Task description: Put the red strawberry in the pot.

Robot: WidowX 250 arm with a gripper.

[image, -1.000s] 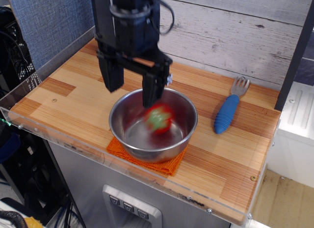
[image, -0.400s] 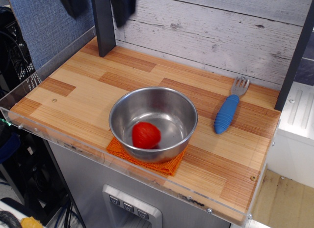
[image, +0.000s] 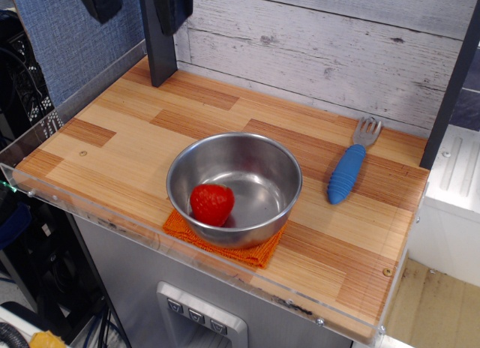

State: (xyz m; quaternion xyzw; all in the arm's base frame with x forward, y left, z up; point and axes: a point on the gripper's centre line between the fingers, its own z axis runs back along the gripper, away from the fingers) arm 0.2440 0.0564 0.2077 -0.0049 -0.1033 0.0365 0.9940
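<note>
The red strawberry lies inside the pot, a shiny steel bowl, against its near left wall. The pot stands on an orange cloth near the table's front edge. My gripper is high at the top left, far above and behind the pot. Only its two dark fingertips show, set wide apart with nothing between them.
A fork with a blue handle lies to the right of the pot. A dark vertical post stands at the back left of the wooden table. A grey plank wall runs behind.
The strawberry dropped out of my gripper into the pot and rolled to its near left side. My gripper rose up and away to the top left.
</note>
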